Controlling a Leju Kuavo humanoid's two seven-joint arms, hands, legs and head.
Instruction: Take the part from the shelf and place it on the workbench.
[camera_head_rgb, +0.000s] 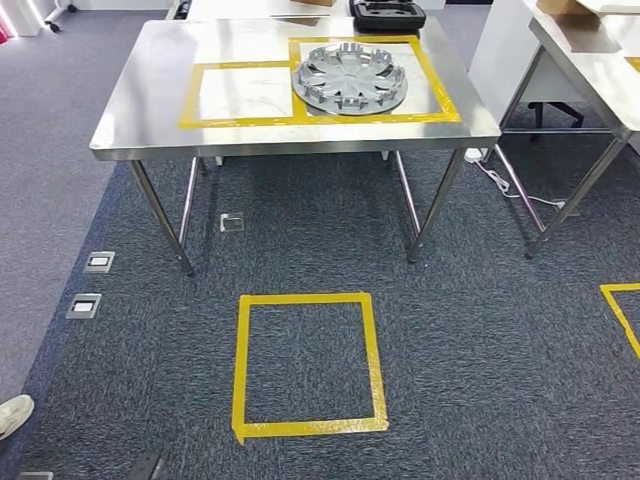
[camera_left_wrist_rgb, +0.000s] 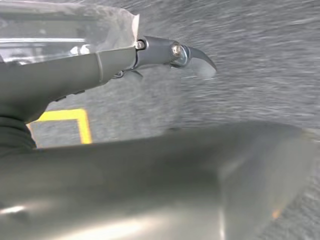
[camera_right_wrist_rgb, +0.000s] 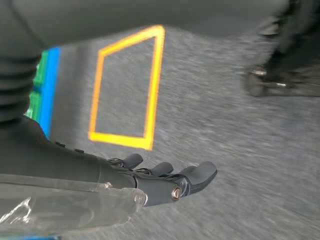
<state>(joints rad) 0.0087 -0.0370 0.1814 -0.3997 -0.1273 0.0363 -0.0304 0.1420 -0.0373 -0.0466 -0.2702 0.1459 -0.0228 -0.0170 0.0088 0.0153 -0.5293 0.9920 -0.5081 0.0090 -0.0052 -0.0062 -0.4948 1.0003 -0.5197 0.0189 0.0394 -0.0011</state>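
The part (camera_head_rgb: 349, 78), a silver wheel cover with spokes, lies flat on the steel worktop (camera_head_rgb: 151, 80), inside the larger of two yellow tape rectangles (camera_head_rgb: 302, 110), its near-left rim overlapping the tape line between them. Behind it, at the worktop's far edge, sits a black case (camera_head_rgb: 387, 12), cut off by the frame so that its shape is hard to make out. A yellow tape square (camera_head_rgb: 309, 365) marks the dark carpet in front of the worktop, and a light-coloured shoe (camera_head_rgb: 13, 413) pokes in at the left edge (the rest of the person is out of frame).

In the left wrist view the left hand (camera_left_wrist_rgb: 166, 52) reaches over blurred carpet with nothing in it; one dark finger shows extended, while a large grey blurred surface hides much of the scene. In the right wrist view the right hand (camera_right_wrist_rgb: 170, 177) holds nothing, its dark fingers (camera_right_wrist_rgb: 202, 172) stretched out and slightly apart above the carpet, near another yellow tape outline (camera_right_wrist_rgb: 128, 85). A dark blurred object at the far edge cannot be identified.
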